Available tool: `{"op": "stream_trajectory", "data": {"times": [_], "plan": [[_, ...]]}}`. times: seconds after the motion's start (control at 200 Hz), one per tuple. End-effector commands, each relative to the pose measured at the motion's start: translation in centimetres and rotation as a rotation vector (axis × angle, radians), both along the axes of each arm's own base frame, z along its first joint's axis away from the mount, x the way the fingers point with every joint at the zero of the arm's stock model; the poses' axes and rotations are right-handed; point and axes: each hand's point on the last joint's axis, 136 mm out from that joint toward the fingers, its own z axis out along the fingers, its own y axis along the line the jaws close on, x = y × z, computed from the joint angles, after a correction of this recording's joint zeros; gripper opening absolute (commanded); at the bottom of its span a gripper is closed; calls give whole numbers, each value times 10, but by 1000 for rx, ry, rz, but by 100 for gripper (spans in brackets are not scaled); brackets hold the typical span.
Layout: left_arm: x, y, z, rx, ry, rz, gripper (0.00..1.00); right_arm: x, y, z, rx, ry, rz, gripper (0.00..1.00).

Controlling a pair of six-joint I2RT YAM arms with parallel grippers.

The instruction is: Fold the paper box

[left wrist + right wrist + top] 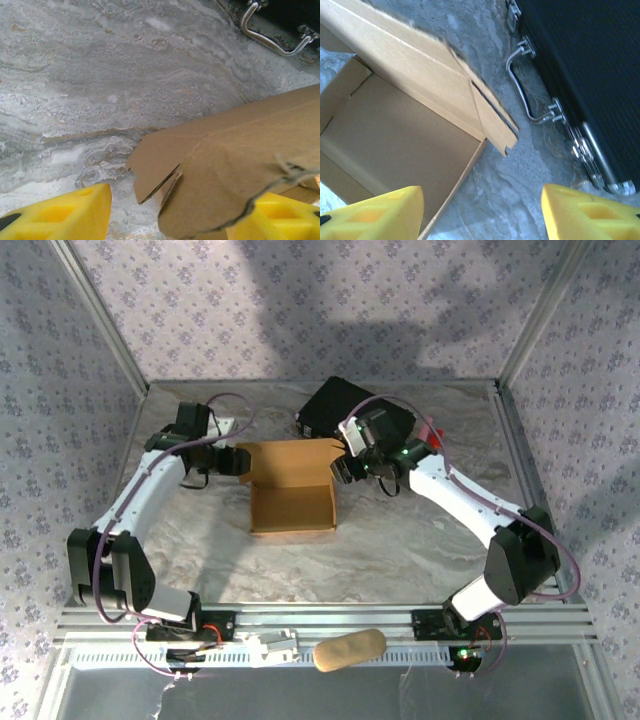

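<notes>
Tan cardboard paper box [290, 495], half-formed open tray (one flap edge ragged), left claw [175, 215] and right claw [480, 210] both open

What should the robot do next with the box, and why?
Probably the right gripper should nudge the loose corner tab inward. It sticks out past the back wall of the paper box, the gripper's jaws stand open and empty nearby, and the left gripper sits open at the opposite corner.

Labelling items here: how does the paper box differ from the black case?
The paper box is tan cardboard; the black case is dark with a metal handle. The paper box lies open, flaps loose; the black case looks shut. The paper box sits mid-table, the black case farther back. Both rest on the table.
</notes>
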Motion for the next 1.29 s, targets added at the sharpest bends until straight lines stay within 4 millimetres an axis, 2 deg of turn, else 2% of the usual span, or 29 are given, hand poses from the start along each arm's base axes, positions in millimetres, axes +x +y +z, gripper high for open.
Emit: {"op": "stream_trajectory", "data": {"times": [0.0,0.285,0.485,0.685,0.86,1.004,1.239,1.289], "plan": [[4,-7,7,-19,-3,-46,58,7,11,0,-4,-2,91,61],[10,-13,-4,-11,22,-48,53,21,16,-8,-18,12,92,55],[11,-18,-9,9,26,-45,47,22,20,-13,-15,32,91,41],[11,-19,-10,7,22,6,37,23,18,-15,-25,35,58,29],[17,-22,-7,-27,-3,46,26,23,20,-17,-37,37,29,25],[17,-26,-10,-36,9,56,21,26,22,-16,-48,22,-19,18],[20,-32,-6,-78,6,109,12,32,27,-7,-38,4,-174,0],[20,-33,-6,-84,1,119,11,33,30,-6,-37,2,-205,0]]}}
